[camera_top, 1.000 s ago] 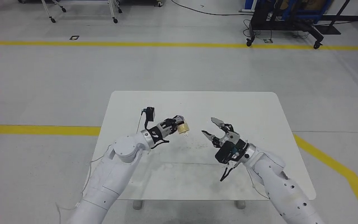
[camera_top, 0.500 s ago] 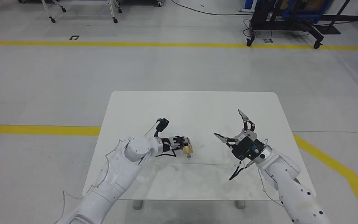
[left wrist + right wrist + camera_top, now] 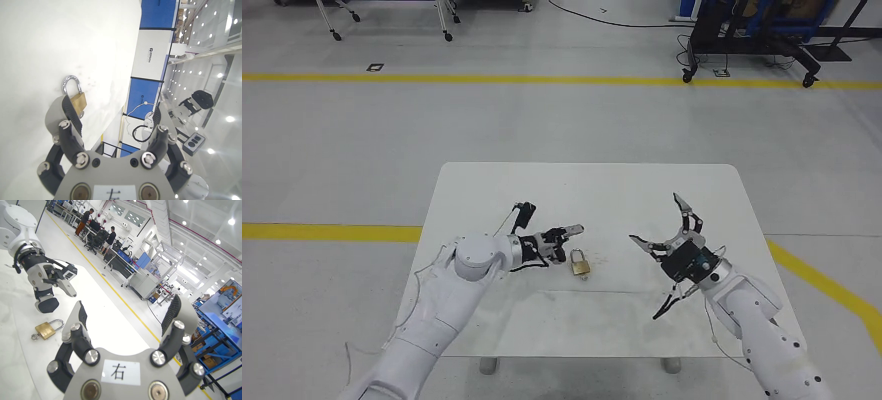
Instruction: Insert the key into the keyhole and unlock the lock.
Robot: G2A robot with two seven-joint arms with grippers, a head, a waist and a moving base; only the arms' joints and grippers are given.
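On the white table in the middle of the top view, the left gripper hangs left of centre, its fingers spread wide and holding nothing. Just below it and slightly to the right in the frame, the brass lock lies flat on the tabletop, apart from both grippers. The left wrist view looks past one ribbed fingertip at the lock's silver shackle and brass body. The right wrist view shows the left gripper poised above the lock without touching it. The key sticks out of the base of the lock's body, its small silver head close to the tabletop. How deep it sits in the keyhole cannot be told, nor whether the shackle is latched. Farther right in the top view, well apart from the lock, the right gripper is held over the table's right half. Its two fingers are splayed and empty, pointing toward the frame's upper left.
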